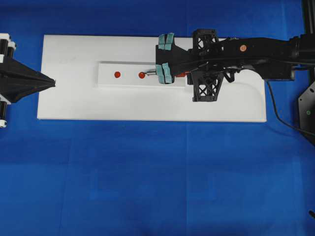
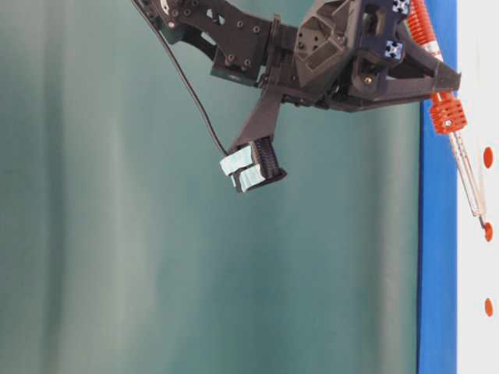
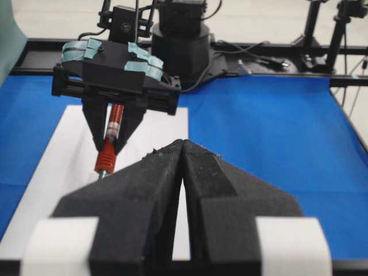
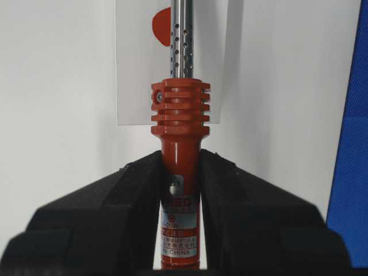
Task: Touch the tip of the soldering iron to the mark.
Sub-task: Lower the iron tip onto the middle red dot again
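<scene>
- The right tool [image 4: 181, 190] pinches the soldering iron [image 4: 179, 144] by its red-orange handle, over the white board [image 1: 74, 103] on the blue bench [image 1: 147, 182].
- The iron's thin shaft slopes down and left onto a raised white strip [image 1: 108, 81]; its tip sits at a red mark [image 1: 141, 75].
- A second red mark [image 1: 117, 74] lies further left on the strip.
- The left tool [image 3: 181, 190] is pressed together, gripping nothing, at the board's left edge.
</scene>
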Controlling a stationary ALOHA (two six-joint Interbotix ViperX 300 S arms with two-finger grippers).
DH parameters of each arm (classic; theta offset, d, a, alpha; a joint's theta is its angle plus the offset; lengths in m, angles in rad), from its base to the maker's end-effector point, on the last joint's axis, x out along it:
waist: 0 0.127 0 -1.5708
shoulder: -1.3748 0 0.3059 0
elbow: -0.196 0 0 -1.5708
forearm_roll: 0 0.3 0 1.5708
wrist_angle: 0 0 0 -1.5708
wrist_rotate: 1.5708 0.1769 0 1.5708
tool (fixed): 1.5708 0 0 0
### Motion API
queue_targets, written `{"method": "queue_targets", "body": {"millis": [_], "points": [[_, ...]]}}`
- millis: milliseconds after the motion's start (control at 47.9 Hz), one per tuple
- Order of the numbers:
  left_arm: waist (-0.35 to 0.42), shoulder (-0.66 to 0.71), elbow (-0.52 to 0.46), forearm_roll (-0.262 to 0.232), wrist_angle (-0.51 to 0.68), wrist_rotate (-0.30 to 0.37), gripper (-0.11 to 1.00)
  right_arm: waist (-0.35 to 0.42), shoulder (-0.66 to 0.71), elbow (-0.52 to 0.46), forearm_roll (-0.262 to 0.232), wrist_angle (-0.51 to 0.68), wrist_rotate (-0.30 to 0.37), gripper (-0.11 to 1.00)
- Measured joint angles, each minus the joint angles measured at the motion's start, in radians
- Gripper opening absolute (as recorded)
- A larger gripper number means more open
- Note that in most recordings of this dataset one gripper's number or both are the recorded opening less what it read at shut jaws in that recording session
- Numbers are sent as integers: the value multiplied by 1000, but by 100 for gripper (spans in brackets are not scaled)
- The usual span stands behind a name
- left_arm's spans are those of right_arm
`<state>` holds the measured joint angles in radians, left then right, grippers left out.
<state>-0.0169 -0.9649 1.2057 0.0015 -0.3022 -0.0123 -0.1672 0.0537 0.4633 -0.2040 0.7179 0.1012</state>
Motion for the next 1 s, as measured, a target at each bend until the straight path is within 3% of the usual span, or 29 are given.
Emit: {"method": "queue_targets", "body": {"millis": [1002], "points": [[2, 0, 0, -2, 2, 0, 0, 5, 0, 0, 6, 3, 0, 6]]}}
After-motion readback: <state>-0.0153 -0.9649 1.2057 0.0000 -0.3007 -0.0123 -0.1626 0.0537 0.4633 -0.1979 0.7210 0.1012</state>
